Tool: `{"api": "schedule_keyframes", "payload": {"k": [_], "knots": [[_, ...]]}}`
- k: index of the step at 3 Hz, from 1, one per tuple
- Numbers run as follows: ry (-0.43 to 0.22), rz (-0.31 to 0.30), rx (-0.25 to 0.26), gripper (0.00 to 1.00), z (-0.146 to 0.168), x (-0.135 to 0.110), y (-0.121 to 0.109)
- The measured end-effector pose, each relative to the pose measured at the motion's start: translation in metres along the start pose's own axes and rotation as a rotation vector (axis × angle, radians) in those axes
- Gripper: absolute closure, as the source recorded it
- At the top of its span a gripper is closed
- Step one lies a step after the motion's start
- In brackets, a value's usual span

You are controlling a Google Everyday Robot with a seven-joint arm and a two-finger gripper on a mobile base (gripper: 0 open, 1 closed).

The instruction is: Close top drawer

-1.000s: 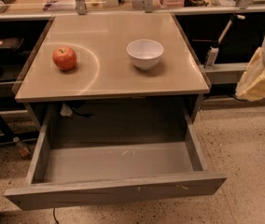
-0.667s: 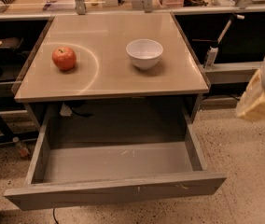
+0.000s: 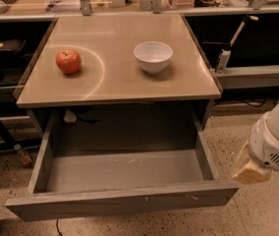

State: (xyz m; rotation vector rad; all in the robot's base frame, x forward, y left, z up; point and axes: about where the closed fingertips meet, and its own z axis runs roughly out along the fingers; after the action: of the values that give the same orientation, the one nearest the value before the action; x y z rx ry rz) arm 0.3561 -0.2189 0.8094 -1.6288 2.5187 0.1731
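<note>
My gripper hangs off the front-right corner of the worktop, just right of the open top drawer, whose long front lies leftward; I cannot tell whether the gripper is wide or narrow.

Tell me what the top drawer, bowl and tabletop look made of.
Top drawer: probably painted wood, matte grey, pale chips on its front. Bowl: likely glazed ceramic, white with soft sheen. Tabletop: perhaps laminate, smooth beige, reflecting light. The gripper hangs right of the drawer front.

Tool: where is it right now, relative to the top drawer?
In the camera view the tool is low at the right edge of the picture, just off the front right corner of the pulled-out top drawer.
</note>
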Motion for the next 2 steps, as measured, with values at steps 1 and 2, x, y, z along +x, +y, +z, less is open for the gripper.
{"api": "schedule_keyframes", "payload": {"k": [1, 2], "knots": [[0.008, 0.001, -0.010, 1.00, 0.006, 0.003, 0.003], [0.017, 0.014, -0.067, 1.00, 0.040, -0.002, 0.015]]}}
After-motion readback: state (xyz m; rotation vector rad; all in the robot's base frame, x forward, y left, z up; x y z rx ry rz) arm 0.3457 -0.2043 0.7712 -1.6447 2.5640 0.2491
